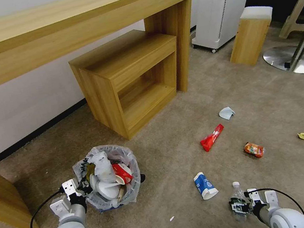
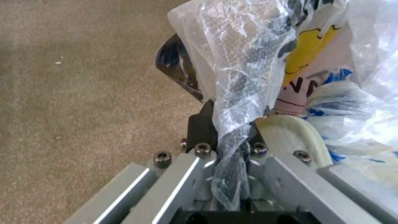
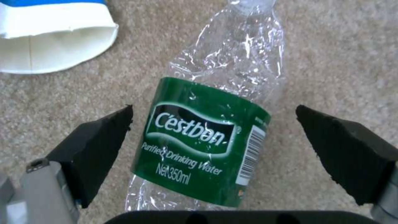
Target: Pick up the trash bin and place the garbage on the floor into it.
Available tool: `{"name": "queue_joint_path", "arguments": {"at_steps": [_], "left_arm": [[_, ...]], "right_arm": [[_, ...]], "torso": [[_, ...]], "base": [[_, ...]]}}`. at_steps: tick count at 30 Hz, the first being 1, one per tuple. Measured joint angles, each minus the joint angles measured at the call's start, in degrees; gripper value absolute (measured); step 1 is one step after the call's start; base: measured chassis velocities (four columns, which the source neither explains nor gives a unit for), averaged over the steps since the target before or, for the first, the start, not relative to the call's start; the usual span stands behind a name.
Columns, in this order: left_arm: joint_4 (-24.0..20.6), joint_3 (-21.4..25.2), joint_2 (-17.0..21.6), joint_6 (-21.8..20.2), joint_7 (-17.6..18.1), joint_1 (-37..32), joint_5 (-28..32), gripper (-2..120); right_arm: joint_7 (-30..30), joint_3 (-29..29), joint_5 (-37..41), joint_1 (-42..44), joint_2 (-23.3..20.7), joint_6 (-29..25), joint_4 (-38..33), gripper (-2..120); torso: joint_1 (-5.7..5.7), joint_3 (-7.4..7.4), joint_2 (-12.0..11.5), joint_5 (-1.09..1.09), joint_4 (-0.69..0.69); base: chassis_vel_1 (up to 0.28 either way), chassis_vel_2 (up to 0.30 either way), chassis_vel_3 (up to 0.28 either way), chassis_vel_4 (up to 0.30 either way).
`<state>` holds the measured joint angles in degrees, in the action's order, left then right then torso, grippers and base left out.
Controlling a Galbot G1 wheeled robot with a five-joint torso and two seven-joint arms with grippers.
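While the left tool (image 1: 80,191) pinches the trash bin (image 1: 108,176) rim, the right tool (image 3: 215,146) straddles, wide open, the green bottle (image 3: 207,140) lying on the floor (image 1: 167,158): light, crushable, slippery—best gripped across its label.

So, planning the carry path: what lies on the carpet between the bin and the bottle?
In the head view, a blue-white paper cup lies between the bin and the bottle.

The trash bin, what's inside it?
The trash bin holds a white slipper, a red-white carton and crumpled white stuff. Anything deeper is covered.
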<state>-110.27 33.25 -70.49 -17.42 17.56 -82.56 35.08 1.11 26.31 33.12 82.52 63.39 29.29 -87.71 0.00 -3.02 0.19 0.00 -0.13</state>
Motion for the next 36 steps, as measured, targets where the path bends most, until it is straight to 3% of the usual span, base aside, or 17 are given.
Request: {"name": "queue_joint_path", "arguments": {"at_steps": [19,30,32,34,36], "left_arm": [[0.42,-0.14,-0.29,0.19,0.0,0.12,-0.2,0],[0.42,-0.24,-0.57,0.36,0.0,0.02,-0.43,0],[0.25,-0.25,-0.66,0.41,0.0,-0.12,-0.49,0],[0.18,-0.26,-0.67,0.42,0.01,-0.16,-0.49,0],[-0.1,-0.26,-0.68,0.44,0.01,-0.29,-0.51,0]], "right_arm": [[0.35,-0.6,-0.59,-0.47,0.73,-1.97,1.21,93],[0.74,-0.87,-1.23,-0.46,0.82,-3.85,2.02,65],[0.75,-0.95,-1.54,-0.46,0.82,-4.28,2.27,55],[0.73,-0.98,-1.58,-0.46,0.8,-4.4,2.34,55],[0.53,-1.04,-1.75,-0.48,0.66,-4.83,2.57,45]], "torso": [[0.0,0.0,0.0,0.0,0.0],[0.0,0.0,0.0,0.0,0.0],[0.0,0.0,0.0,-0.02,0.0],[0.0,0.0,0.0,-0.02,0.0],[0.0,0.01,0.0,-0.02,-0.01]], "base": [[0.0,0.0,0.0,0.0],[0.0,0.0,0.0,0.0],[0.0,0.0,0.0,0.0],[0.0,0.0,0.0,0.0],[0.0,0.0,0.0,0.0]]}}
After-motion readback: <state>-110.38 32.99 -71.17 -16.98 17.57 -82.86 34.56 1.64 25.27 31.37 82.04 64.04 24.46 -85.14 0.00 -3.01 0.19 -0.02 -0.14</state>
